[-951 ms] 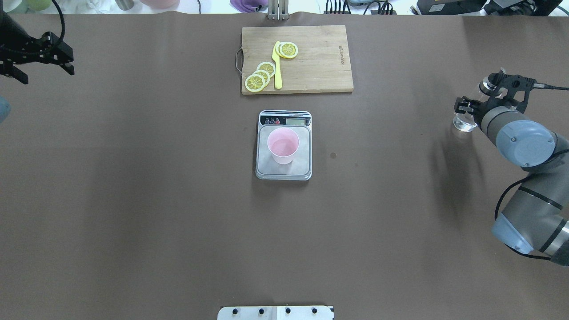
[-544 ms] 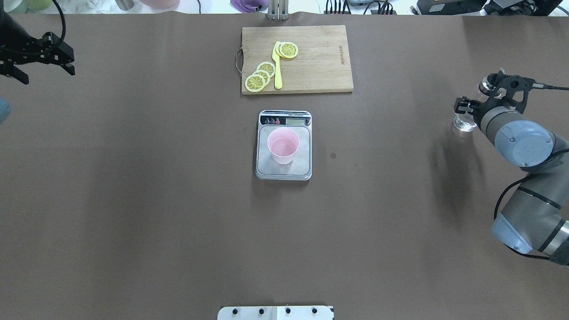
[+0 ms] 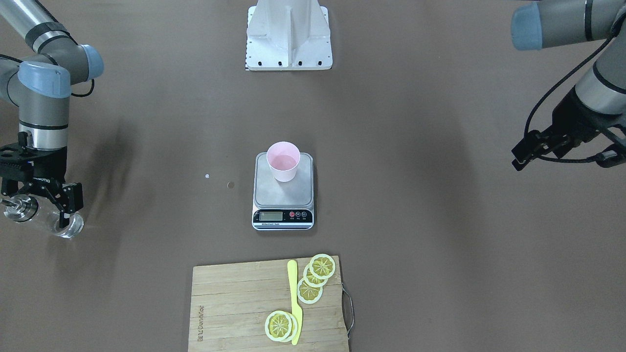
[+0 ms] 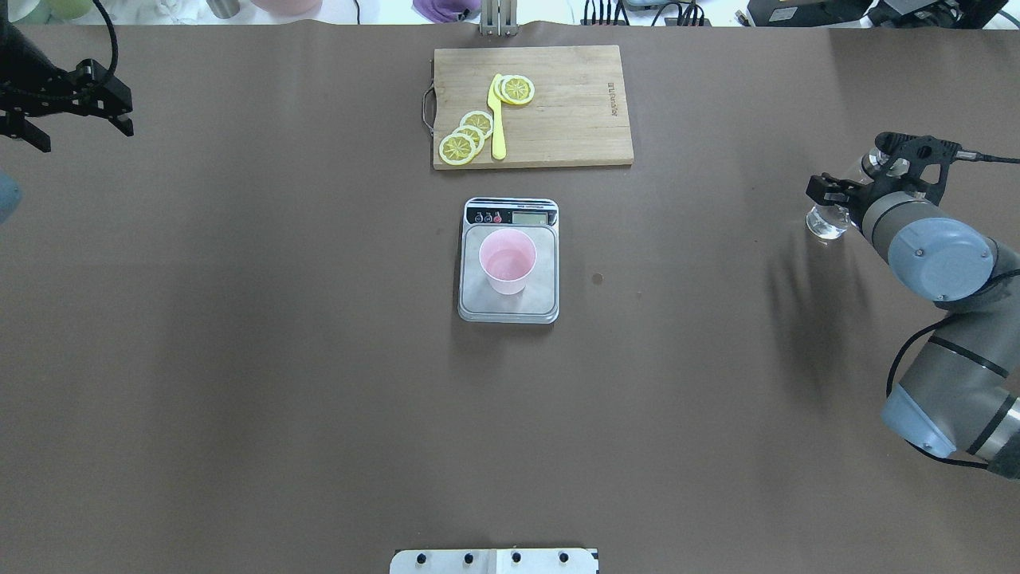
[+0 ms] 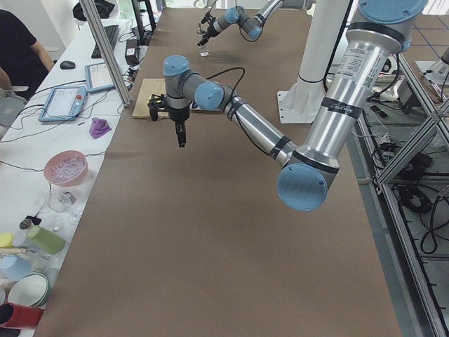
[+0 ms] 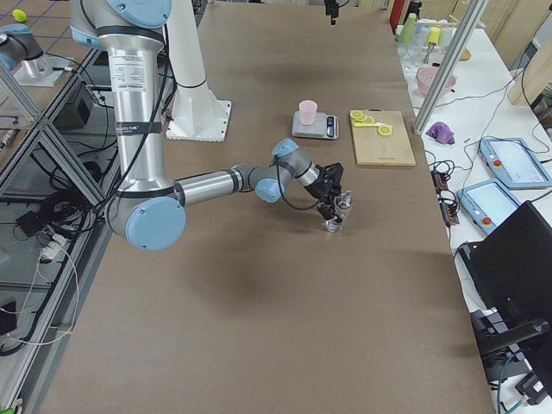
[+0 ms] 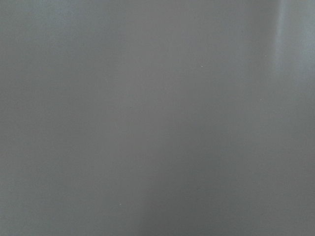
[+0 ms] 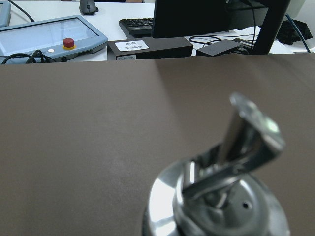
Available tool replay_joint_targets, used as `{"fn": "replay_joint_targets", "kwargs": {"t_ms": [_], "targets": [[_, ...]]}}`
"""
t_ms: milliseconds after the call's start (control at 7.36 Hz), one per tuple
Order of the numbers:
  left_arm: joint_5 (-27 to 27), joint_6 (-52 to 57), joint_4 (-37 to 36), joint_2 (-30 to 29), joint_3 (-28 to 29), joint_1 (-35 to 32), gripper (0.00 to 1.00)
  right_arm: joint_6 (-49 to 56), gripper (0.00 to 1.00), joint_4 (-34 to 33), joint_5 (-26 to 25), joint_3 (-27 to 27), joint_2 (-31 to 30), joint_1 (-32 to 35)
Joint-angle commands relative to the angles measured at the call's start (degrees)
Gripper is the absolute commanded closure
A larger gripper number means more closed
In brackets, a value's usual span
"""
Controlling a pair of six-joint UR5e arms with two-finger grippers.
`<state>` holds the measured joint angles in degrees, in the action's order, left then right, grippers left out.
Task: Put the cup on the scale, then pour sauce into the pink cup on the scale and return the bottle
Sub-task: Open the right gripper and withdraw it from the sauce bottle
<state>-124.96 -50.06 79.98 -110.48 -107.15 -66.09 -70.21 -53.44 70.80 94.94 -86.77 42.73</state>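
The pale pink cup (image 4: 508, 259) stands upright on the grey scale (image 4: 543, 301) at the table's middle, with a little clear liquid in it. The clear glass bottle (image 4: 825, 223) stands on the table at the far right, its silver pour-spout cap (image 8: 231, 187) close under the right wrist camera. My right gripper (image 4: 853, 171) is open, its fingers (image 3: 67, 203) either side of the bottle (image 3: 66, 226) and apart from it. My left gripper (image 4: 80, 131) is open and empty above the far left of the table. The left wrist view shows only brown table.
A wooden cutting board (image 4: 566, 119) with lemon slices (image 4: 458, 148) and a yellow knife (image 4: 497, 119) lies just beyond the scale. The robot's white base plate (image 4: 494, 560) is at the near edge. A small dark spot (image 4: 597, 278) lies right of the scale.
My right gripper's fingers have spread outward and let go of the bottle, which stays on the table. The left arm, cup and scale have not moved.
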Motion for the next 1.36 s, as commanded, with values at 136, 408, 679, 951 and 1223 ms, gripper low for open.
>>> {"fn": "replay_joint_targets", "kwargs": {"t_ms": [136,408,679,951,1223], "targets": [[0.1,0.0,0.0,-0.1,0.0,0.0,0.02,0.0,0.00,0.0,0.8,5.0,-4.6,-0.7],[0.1,0.1,0.0,0.0,-0.2,0.0,0.02,0.0,0.00,-0.1,4.1,11.4,-9.2,-1.2],[0.2,0.7,0.1,0.1,-0.3,0.0,0.02,0.3,0.00,-0.2,11.1,19.4,-15.8,-0.9],[0.2,0.8,0.1,-0.3,-1.4,0.0,0.02,5.4,0.00,-1.1,24.7,28.0,-22.0,6.3],[0.2,0.8,0.1,-1.2,-1.4,0.0,0.02,27.4,0.00,-9.2,45.7,27.6,-20.8,25.4]]}}
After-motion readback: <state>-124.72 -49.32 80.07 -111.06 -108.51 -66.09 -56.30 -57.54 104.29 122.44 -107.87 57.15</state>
